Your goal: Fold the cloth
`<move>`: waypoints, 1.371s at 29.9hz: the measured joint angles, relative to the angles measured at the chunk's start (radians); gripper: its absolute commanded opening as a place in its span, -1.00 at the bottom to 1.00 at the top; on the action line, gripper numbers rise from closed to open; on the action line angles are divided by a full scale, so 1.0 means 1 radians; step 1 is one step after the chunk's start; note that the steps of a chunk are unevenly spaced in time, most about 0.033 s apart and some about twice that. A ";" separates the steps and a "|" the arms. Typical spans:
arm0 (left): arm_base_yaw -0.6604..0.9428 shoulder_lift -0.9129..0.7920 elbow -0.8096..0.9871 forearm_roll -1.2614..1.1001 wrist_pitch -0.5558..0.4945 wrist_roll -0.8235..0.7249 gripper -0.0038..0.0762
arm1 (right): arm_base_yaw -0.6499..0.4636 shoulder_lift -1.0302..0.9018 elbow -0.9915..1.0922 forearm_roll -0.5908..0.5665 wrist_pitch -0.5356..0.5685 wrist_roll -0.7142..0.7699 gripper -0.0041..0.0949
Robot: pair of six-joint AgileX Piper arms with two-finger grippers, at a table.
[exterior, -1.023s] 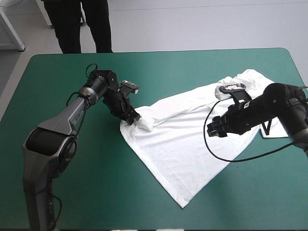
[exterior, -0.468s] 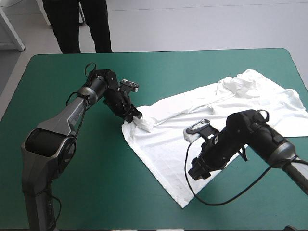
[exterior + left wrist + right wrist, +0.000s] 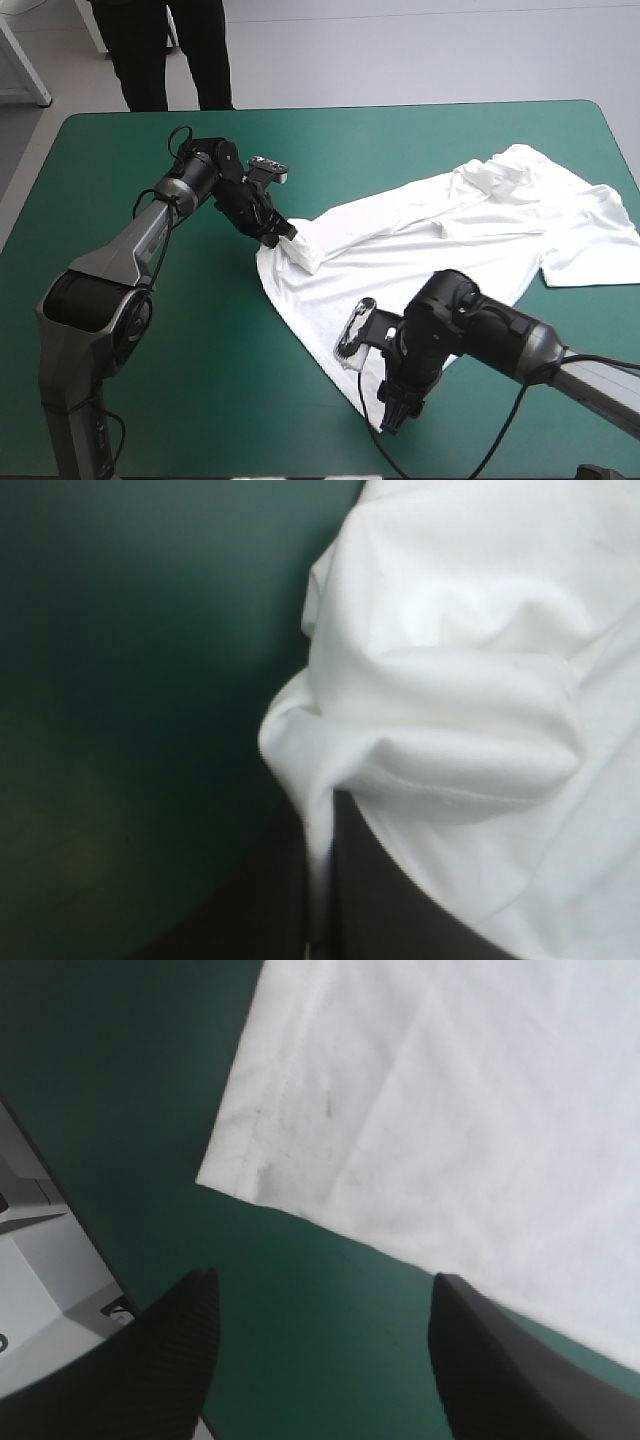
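While the T-shirt [image 3: 430,250] is lying spread mostly flat across the right half of the teal-green surface [image 3: 150,400], the left gripper [image 3: 283,238] is pinching a bunched fold at the cloth's left edge, near the middle of the surface. Seen from the left wrist, its black fingers [image 3: 400,910] are pressing all but together, with a thin ridge of white cloth running up between them. A puffed roll of fabric is sitting just ahead of them, and bare teal-green cover is showing beside it.

From that fold the T-shirt is running diagonally. One pointed corner is reaching toward the near edge. The far end is lying rumpled close to the far right corner, and a sleeve is stretching out toward the right edge.

Over the near corner the right gripper [image 3: 392,412] is hanging with its arm angling in from the right. In the right wrist view its fingers [image 3: 190,1350] are standing wide apart, with only teal-green cover showing between them. The stitched hem corner, carrying a few faint grey marks, is lying just ahead of them. I cannot tell whether the fingertips are touching the surface.
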 measured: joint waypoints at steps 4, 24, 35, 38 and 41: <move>0.000 0.000 0.000 -0.003 0.001 0.000 -0.96 | 0.079 0.086 0.000 -0.018 -0.026 -0.016 0.23; 0.000 0.000 0.000 -0.009 0.001 0.001 -0.96 | 0.156 0.278 -0.003 -0.060 -0.138 -0.045 0.01; 0.000 0.000 0.000 -0.011 0.001 0.001 -0.96 | 0.156 0.309 0.014 -0.110 -0.150 -0.041 -0.96; 0.000 -0.006 0.000 -0.013 0.001 0.001 -0.96 | 0.156 0.309 0.014 -0.124 -0.153 -0.042 -0.95; 0.000 -0.025 0.000 -0.014 0.001 0.001 -0.96 | 0.156 0.310 0.013 -0.140 -0.151 -0.038 -0.95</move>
